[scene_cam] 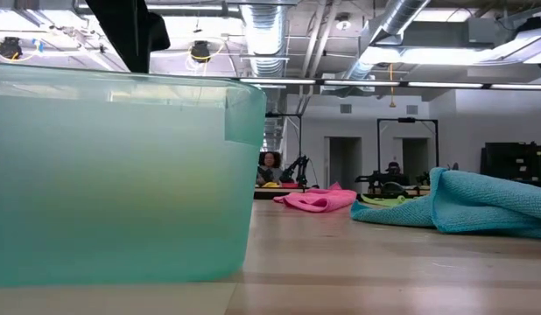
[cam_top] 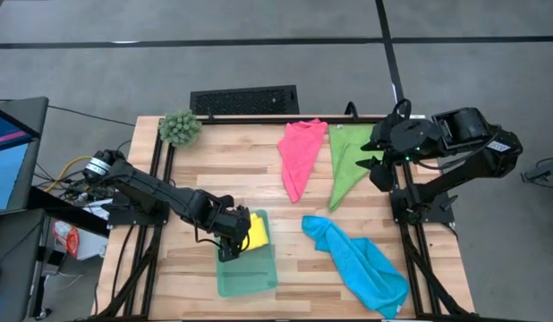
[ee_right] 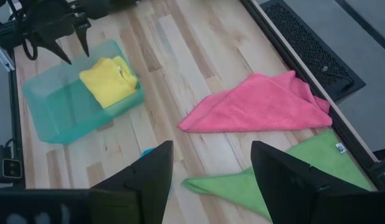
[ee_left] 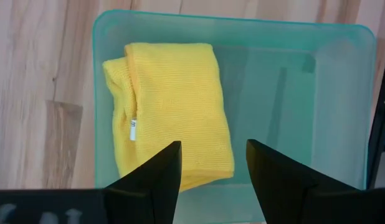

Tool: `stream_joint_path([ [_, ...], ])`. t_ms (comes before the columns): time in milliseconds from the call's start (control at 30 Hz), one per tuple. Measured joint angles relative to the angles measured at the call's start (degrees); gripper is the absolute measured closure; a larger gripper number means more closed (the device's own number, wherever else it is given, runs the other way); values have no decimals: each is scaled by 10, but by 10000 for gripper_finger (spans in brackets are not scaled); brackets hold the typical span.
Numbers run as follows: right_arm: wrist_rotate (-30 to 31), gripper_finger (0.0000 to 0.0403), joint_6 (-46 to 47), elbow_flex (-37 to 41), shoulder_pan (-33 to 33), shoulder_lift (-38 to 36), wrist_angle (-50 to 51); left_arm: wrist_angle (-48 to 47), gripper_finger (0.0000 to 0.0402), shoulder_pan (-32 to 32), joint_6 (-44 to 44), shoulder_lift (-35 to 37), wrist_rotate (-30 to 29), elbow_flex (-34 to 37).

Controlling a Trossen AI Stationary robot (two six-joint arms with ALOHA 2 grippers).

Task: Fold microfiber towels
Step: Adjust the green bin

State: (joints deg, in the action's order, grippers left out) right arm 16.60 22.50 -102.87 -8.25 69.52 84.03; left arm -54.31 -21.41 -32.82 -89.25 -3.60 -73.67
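Note:
A folded yellow towel (ee_left: 171, 112) lies in the far end of the pale teal tray (ee_left: 292, 93), resting flat on its floor. My left gripper (ee_left: 211, 180) hangs open over the tray (cam_top: 247, 268), fingers pointing down, with nothing between them. The pink towel (cam_top: 301, 156) and the green towel (cam_top: 346, 161) lie crumpled side by side at the far right of the table. The blue towel (cam_top: 357, 264) lies bunched at the near right. My right gripper (ee_right: 211, 180) waits open, raised above the table's far right edge (cam_top: 370, 156).
A spiky green plant ball (cam_top: 180, 128) sits at the table's far left corner, and a black grille (cam_top: 244, 99) lies beyond the far edge. Bare wood shows between the tray and the blue towel. In the low view the tray wall (scene_cam: 113, 175) fills the left half.

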Motion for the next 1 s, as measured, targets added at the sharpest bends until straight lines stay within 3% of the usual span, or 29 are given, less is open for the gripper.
stream_joint_path([
  [400, 0, 163, 0, 0, 0, 0, 0, 1, 231, -5, -11, 0, -1, 4],
  [667, 0, 163, -2, 0, 0, 0, 0, 38, 231, -7, -46, 0, 16, 63],
  [1000, 0, 163, -4, 0, 0, 0, 12, 79, 231, -7, -53, 0, -5, 137],
])
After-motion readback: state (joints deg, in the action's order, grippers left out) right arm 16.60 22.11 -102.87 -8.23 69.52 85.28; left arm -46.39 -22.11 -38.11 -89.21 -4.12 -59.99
